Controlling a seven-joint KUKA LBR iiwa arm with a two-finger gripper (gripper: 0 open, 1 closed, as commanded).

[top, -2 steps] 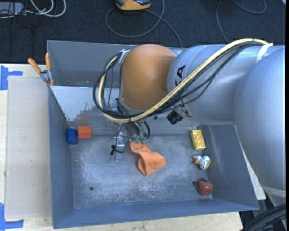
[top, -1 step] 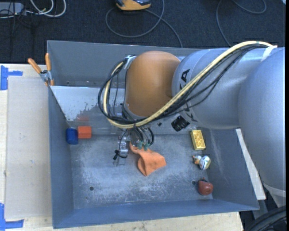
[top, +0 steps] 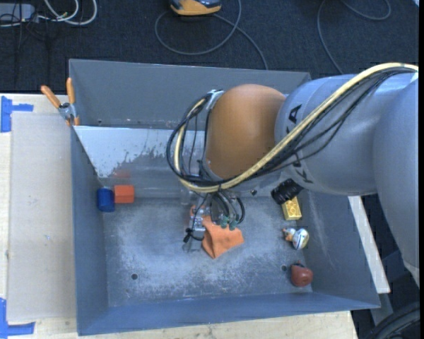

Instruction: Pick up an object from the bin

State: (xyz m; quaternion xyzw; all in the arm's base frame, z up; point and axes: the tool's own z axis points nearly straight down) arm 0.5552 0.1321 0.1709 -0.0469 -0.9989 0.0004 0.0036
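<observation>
KUKA arm at the grey bin (top: 92, 260): the pincer (top: 198, 233) hangs low over the middle of the floor, hard against the left edge of an orange wedge-like piece (top: 223, 241). From where I stand I cannot tell how wide it is open or whether it grips anything. The piece looks light and perhaps soft, like foam, and is probably best taken across its narrow sides. The floor is flat, scuffed metal with room around it. A blue cylinder (top: 105, 200) and an orange block (top: 125, 194) sit side by side, left.
</observation>
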